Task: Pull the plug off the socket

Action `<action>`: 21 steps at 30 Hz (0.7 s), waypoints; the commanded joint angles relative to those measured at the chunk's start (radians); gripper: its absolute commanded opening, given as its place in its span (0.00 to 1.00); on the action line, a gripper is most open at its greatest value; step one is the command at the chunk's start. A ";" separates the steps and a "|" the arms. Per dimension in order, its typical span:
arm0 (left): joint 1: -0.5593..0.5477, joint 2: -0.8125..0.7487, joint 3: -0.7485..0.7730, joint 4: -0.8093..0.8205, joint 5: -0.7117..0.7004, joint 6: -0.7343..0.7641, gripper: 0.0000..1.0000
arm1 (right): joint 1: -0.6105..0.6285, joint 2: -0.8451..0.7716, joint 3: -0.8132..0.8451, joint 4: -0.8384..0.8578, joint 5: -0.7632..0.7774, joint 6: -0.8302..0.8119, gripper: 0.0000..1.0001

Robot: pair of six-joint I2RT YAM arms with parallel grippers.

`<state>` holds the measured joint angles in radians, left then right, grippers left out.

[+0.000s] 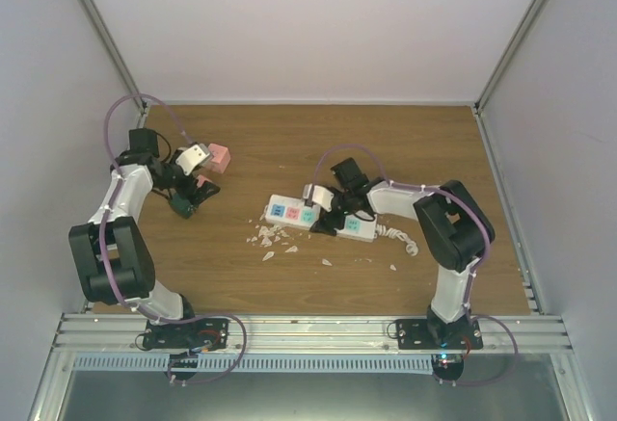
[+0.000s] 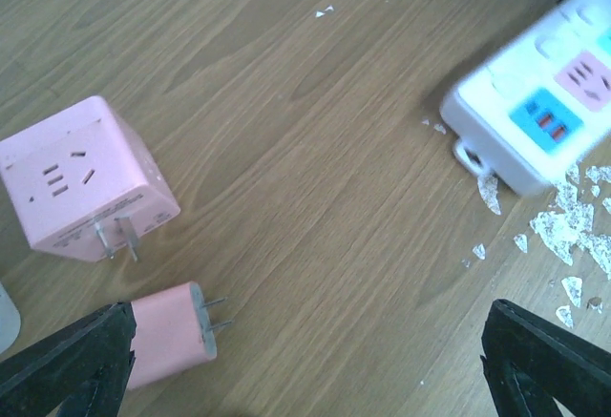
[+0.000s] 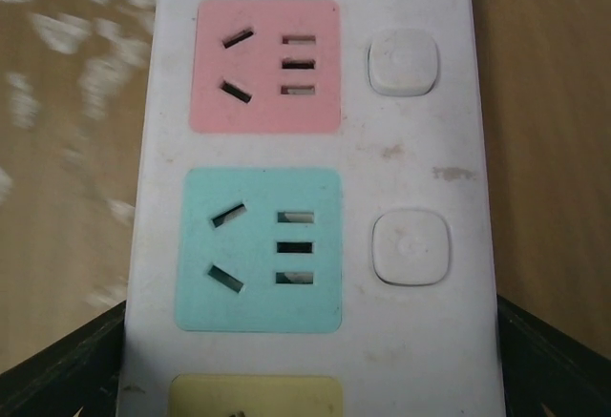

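Left arm (image 1: pixel 120 209) is folded at the elbow, forearm reaching to the far left of the brown wood-grain table (image 1: pixel 415 142), wrist tipped down. The left fingers (image 2: pixel 67 360), matte black, stand at full spread with nothing between them. Just beside one of them lies a small pink plastic plug (image 2: pixel 172 333): a rounded block on its side, flat on the table, with two bare metal prongs. Beyond it sits a pale pink cube adapter (image 2: pixel 86 183) with rounded corners, a slotted face and two flat prongs jutting from its near side. Right arm (image 1: pixel 448 223) is bent sharply, forearm running left, wrist low over the long white plastic power strip (image 1: pixel 289 213). The strip lies mid-table on a slight slant, well apart from the plug and the cube. The right fingers (image 3: pixel 558 364), also black, are spread wide and straddle the strip, one against each long edge, clasping it across its width. The strip's top is smooth and faintly smudged. It carries a pink outlet square (image 3: pixel 267 64) and a teal outlet square (image 3: pixel 258 250), with yellow and blue showing at the frame edges. A rounded-square white button (image 3: pixel 410 247) sits beside each. A coiled white cord (image 1: pixel 400 238) trails from the strip's right end. Small white flakes (image 1: pixel 270 240) litter the table by its left end.
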<state>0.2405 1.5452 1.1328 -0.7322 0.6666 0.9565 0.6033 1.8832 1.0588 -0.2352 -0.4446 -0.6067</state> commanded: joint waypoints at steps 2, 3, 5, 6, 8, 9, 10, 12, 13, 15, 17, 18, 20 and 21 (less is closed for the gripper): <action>-0.037 -0.026 0.013 0.037 -0.012 -0.022 0.99 | -0.151 -0.012 0.024 -0.074 0.078 0.053 0.74; -0.041 -0.024 0.020 0.036 -0.013 -0.024 0.99 | -0.179 -0.011 0.027 -0.078 0.076 0.059 0.74; -0.049 -0.022 0.033 0.033 -0.013 -0.031 0.99 | -0.233 -0.011 0.029 -0.084 0.073 0.069 0.74; -0.053 -0.021 0.037 0.031 -0.012 -0.034 0.99 | -0.263 -0.011 0.029 -0.087 0.074 0.071 0.74; -0.063 -0.020 0.045 0.031 -0.012 -0.038 0.99 | -0.320 -0.010 0.028 -0.093 0.078 0.070 0.74; -0.068 -0.019 0.047 0.033 -0.012 -0.039 0.99 | -0.347 -0.007 0.027 -0.098 0.080 0.068 0.74; -0.072 -0.017 0.049 0.033 -0.012 -0.041 0.99 | -0.378 -0.006 0.027 -0.103 0.079 0.066 0.74; -0.081 -0.013 0.053 0.034 -0.015 -0.043 0.99 | -0.436 -0.001 0.027 -0.118 0.075 0.061 0.75; -0.086 -0.009 0.056 0.036 -0.017 -0.044 0.99 | -0.469 0.003 0.028 -0.127 0.068 0.057 0.75; -0.091 -0.005 0.064 0.036 -0.019 -0.048 0.99 | -0.541 0.009 0.028 -0.142 0.058 0.048 0.75; -0.094 -0.002 0.070 0.037 -0.017 -0.050 0.99 | -0.608 0.011 0.020 -0.152 0.053 0.037 0.75; -0.097 -0.001 0.070 0.036 -0.016 -0.052 0.99 | -0.649 0.010 0.014 -0.155 0.053 0.030 0.75; -0.104 0.004 0.069 0.038 -0.024 -0.053 0.99 | -0.709 0.005 0.004 -0.159 0.051 0.016 0.76; -0.108 0.005 0.067 0.045 -0.034 -0.058 0.99 | -0.739 0.001 0.000 -0.163 0.048 0.013 0.77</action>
<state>0.1493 1.5455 1.1755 -0.7200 0.6449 0.9211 -0.0288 1.8832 1.0775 -0.3016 -0.4351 -0.5789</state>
